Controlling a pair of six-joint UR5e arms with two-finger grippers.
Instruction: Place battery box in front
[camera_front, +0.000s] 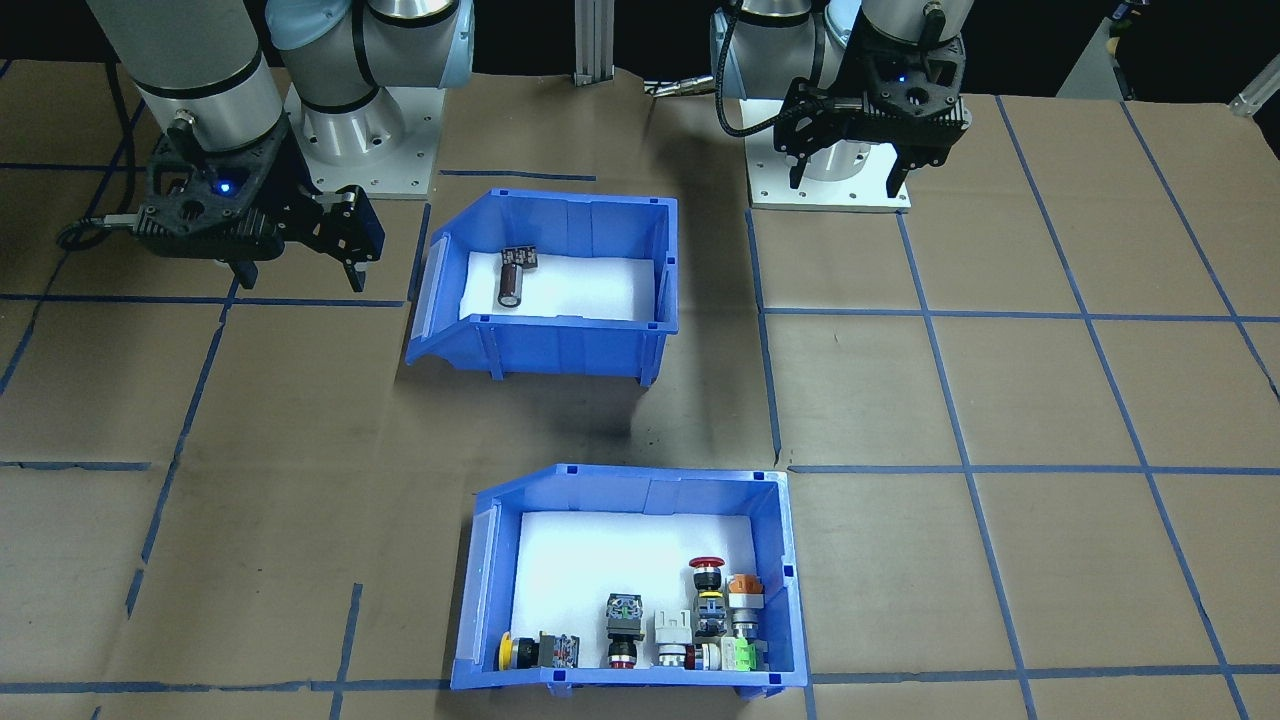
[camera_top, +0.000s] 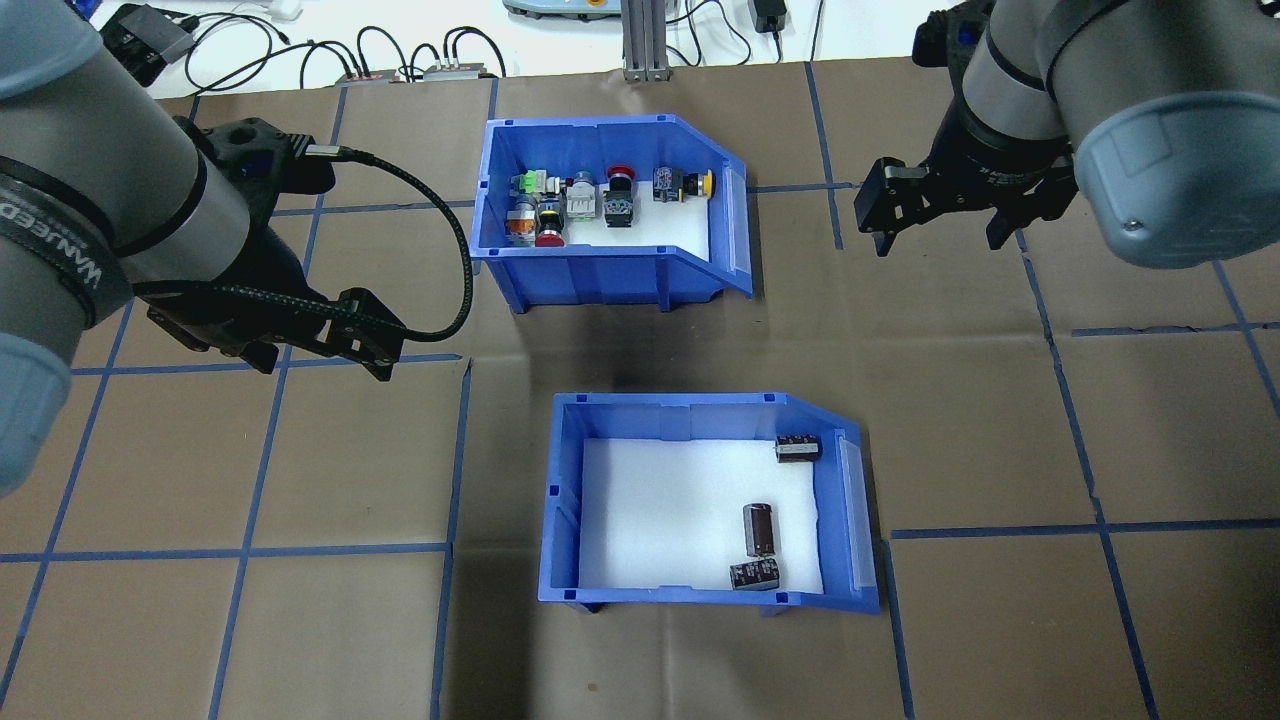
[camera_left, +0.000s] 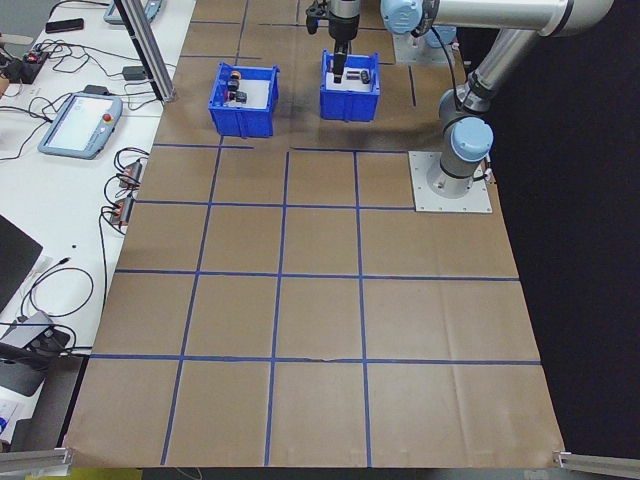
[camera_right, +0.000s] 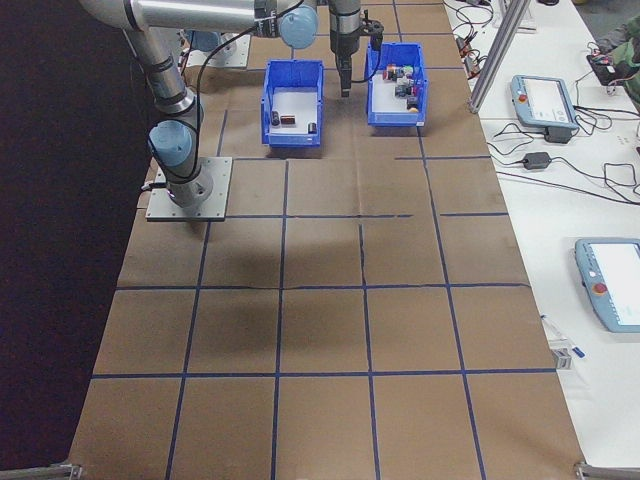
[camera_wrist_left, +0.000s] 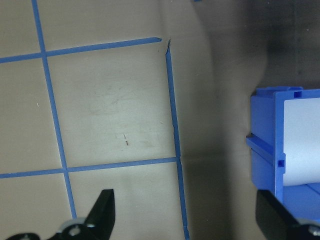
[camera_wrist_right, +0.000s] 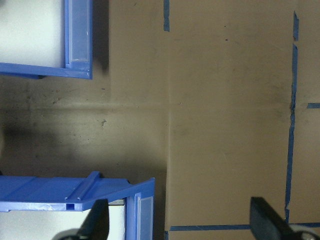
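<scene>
Two blue bins on counter (camera_top: 1000, 450): battery box (camera_top: 700, 590) nearer robot base, holding dark cylinders (camera_top: 759, 528); switch bin (camera_top: 600, 270) beyond it. Left gripper (camera_top: 325, 345) and right gripper (camera_top: 935, 225) above bare counter, jaws wide, empty.

Both arms hang above the surface with wrists pointed down. In the overhead view the left gripper (camera_top: 325, 345) sits at about nine o'clock, its jaws spread wide and holding nothing. The right gripper (camera_top: 935, 215) sits at about two o'clock, its jaws likewise parted and empty.
</scene>
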